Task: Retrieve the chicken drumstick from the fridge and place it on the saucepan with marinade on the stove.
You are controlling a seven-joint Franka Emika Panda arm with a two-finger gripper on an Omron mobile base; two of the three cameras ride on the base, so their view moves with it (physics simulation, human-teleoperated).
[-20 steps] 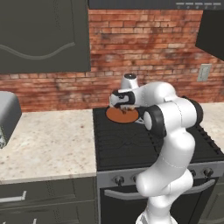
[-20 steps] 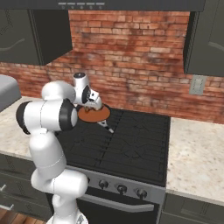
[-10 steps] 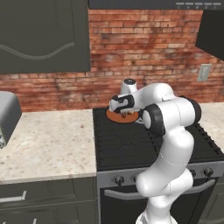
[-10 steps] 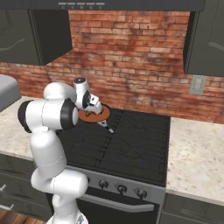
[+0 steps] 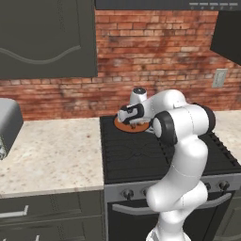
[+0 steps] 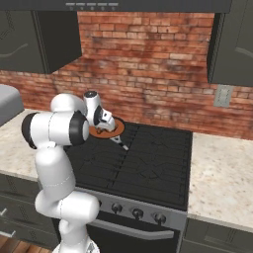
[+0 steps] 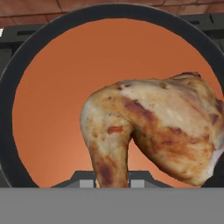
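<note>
Between the hand's [image 7: 112, 177] closed fingertips, chicken drumstick [image 7: 157, 131] hangs over marinade [image 7: 57, 109].

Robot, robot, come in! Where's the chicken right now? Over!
Jaws shut on the chicken drumstick. Drumstick hanging right above the marinade in the saucepan on the stove. Not let go yet. Nothing in the way. Over.
</note>
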